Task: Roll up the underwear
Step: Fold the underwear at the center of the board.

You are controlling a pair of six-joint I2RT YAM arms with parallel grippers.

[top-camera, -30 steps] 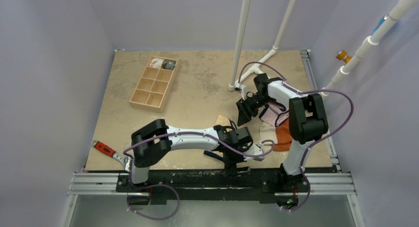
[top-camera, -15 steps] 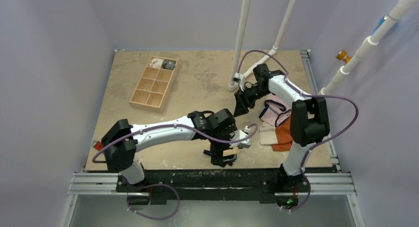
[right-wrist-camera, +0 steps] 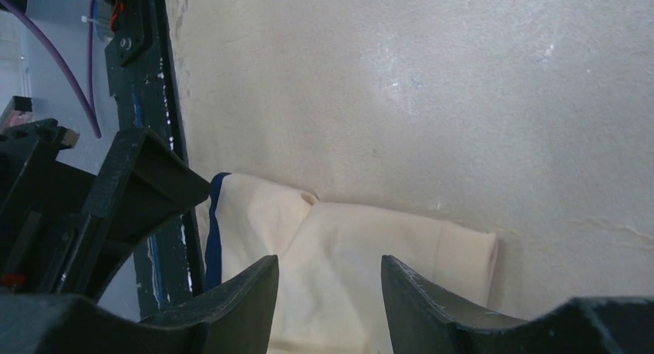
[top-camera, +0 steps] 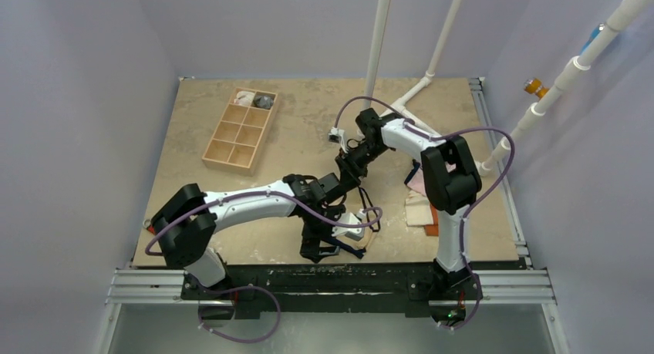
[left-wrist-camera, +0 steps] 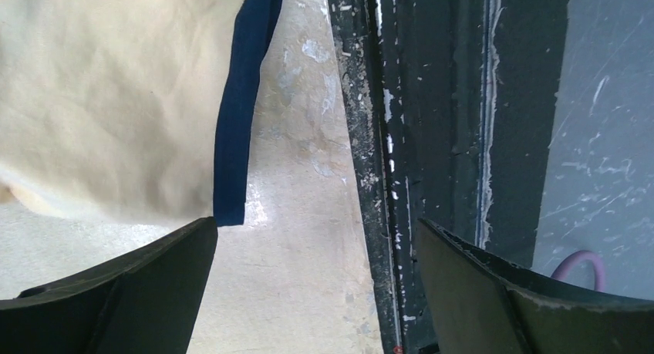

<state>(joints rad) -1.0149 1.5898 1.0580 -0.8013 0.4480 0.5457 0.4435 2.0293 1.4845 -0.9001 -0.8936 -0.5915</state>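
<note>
Where the table ends, navy-edged underwear lies.

The black two-finger left gripper slid leftward along the near edge of the mottled beige table while its arm's elbow swung out to the left. The black right gripper left the foot of the white pipe and crossed toward the centre, ending over the tan-beige fabric briefs with navy edging.
</note>
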